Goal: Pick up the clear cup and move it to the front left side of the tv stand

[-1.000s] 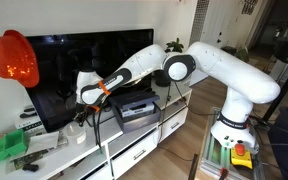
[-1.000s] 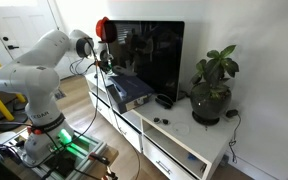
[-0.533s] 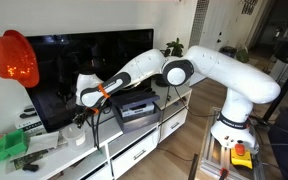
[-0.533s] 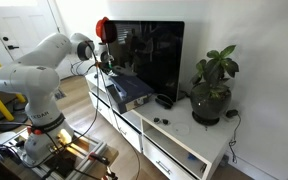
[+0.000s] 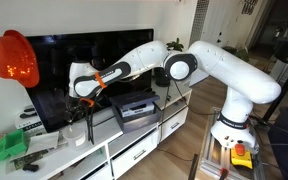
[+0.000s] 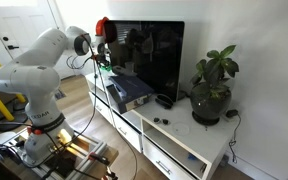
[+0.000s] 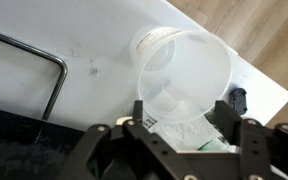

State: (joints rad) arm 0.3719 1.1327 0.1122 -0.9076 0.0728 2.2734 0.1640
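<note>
The clear cup (image 7: 180,62) stands upright on the white top of the tv stand (image 7: 84,45), seen from above in the wrist view. My gripper (image 7: 180,108) hangs open just above it, one black finger on each side of the cup's near rim and neither touching it. In both exterior views the gripper (image 5: 81,98) (image 6: 100,62) hovers over one end of the long white tv stand (image 5: 134,150) (image 6: 174,150), near its front edge. The cup shows only faintly below the gripper (image 5: 80,126).
A big black television (image 5: 74,55) stands behind the arm. Beside the gripper sits a grey box device (image 5: 139,108) (image 6: 132,92). A black metal bar (image 7: 46,62), papers and a green pack (image 5: 9,148) lie near the cup. A potted plant (image 6: 212,88) stands at the far end.
The jaws have opened and let go of the cup, which now stands on the tv stand. The gripper has risen a little above it.
</note>
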